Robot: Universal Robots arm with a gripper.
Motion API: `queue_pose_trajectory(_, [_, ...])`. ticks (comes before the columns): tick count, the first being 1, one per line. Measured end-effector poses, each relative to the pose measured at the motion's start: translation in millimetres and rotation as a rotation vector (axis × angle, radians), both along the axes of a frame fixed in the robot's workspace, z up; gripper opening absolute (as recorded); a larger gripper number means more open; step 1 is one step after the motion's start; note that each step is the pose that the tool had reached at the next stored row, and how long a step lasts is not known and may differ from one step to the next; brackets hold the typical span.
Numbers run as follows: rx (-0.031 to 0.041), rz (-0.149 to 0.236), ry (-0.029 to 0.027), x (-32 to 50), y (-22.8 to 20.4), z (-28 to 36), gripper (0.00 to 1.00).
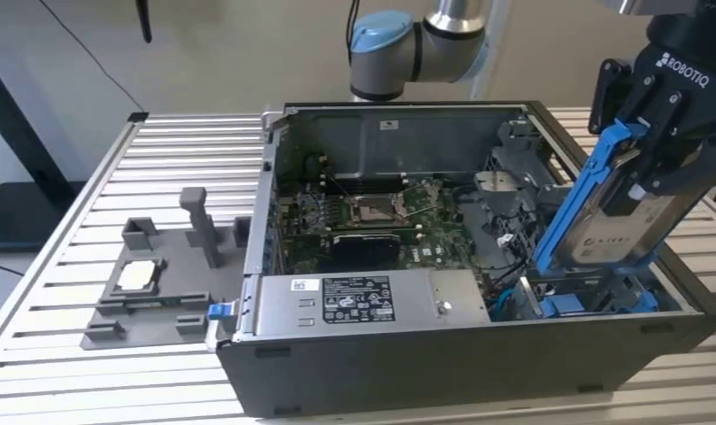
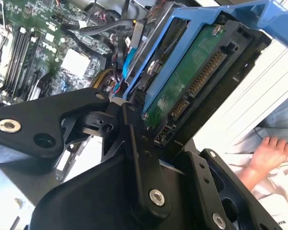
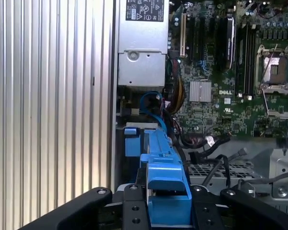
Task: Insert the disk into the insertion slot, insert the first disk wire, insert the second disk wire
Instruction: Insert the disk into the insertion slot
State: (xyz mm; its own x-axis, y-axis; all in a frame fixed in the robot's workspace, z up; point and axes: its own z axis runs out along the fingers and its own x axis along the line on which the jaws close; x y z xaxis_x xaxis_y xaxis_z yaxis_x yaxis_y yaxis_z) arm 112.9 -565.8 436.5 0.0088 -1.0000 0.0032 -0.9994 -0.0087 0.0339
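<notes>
My gripper is shut on the disk, a silver drive in a blue plastic carrier. I hold it tilted, with its lower end just above the insertion slot, the bay with blue rails at the front corner of the open computer case on the exterior view's right. The second wrist view shows the disk's green circuit board and connectors between my black fingers. In the first wrist view the blue carrier runs from my gripper toward the slot's blue tab. A blue wire and black wires lie beside the bay.
The open case holds a motherboard and a silver power supply. A grey fixture tray with upright posts sits on the slatted table to the exterior view's left. A person's hand rests beyond the case.
</notes>
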Motion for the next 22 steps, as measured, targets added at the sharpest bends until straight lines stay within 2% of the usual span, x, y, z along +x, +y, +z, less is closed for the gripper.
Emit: queue_pose_trajectory(22, [-0.0002,0.023,-0.0008,0.5,-2.3,-18.6,0.33])
